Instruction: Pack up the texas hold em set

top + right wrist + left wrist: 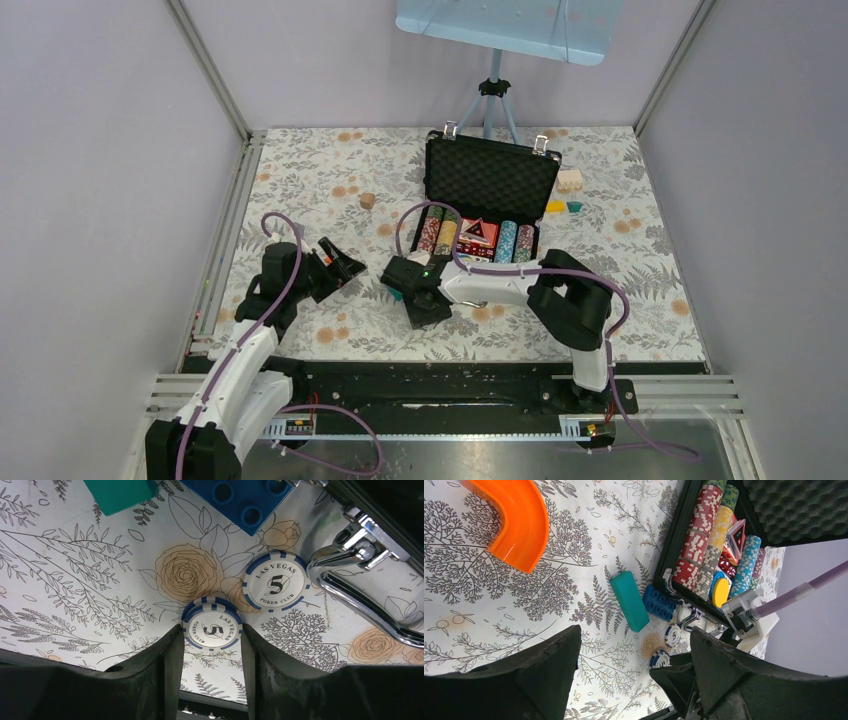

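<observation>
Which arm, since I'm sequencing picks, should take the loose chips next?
Right. Its gripper flanks two stacked chips lying on the table, with the third chip just beyond, beside the case. The left gripper hangs open farther left, with nothing between its fingers.

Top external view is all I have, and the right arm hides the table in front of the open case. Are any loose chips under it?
Observer: Yes, the right wrist view shows three blue-and-white chips. Two stacked chips sit between the fingers of the right end effector, which flank their edges. The fingers squeeze them.
Operator: Where is the other one?
Observer: The third chip lies flat just beyond the first two, beside the case's silver handle and near a blue brick.
</observation>
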Available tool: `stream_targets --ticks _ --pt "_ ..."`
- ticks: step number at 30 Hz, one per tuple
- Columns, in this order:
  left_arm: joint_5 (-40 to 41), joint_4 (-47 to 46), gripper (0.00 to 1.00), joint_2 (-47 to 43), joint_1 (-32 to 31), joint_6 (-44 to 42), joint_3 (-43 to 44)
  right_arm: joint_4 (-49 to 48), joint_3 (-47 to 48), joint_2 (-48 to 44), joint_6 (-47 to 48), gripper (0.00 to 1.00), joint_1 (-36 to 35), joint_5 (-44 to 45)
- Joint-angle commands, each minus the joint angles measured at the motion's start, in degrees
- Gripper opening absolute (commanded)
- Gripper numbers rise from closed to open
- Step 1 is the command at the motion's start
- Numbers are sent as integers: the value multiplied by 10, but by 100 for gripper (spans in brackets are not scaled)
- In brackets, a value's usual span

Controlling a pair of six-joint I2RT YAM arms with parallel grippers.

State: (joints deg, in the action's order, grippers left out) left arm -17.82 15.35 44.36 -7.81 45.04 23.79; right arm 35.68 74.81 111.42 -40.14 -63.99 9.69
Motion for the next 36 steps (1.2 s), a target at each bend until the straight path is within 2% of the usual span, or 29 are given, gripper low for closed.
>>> stream_targets --ticks 1,11,20,24,28,36 --pt "-12 -29 79 1 3 4 3 -38 -34 -6 11 39 1 16" --pt "-47 -64 79 27 3 14 15 -45 -51 -71 28 39 1 9" --pt "-113 -123 78 57 -3 35 36 -45 -51 -142 119 40 0 13" --pt "-140 -150 77 76 -24 53 43 -21 -35 -182 187 40 5 12" --pt "-173 -217 74 97 -62 88 42 -18 -30 -223 262 40 10 -21" --pt "-212 -316 67 135 -135 139 38 -5 -4 -268 321 40 21 -44"
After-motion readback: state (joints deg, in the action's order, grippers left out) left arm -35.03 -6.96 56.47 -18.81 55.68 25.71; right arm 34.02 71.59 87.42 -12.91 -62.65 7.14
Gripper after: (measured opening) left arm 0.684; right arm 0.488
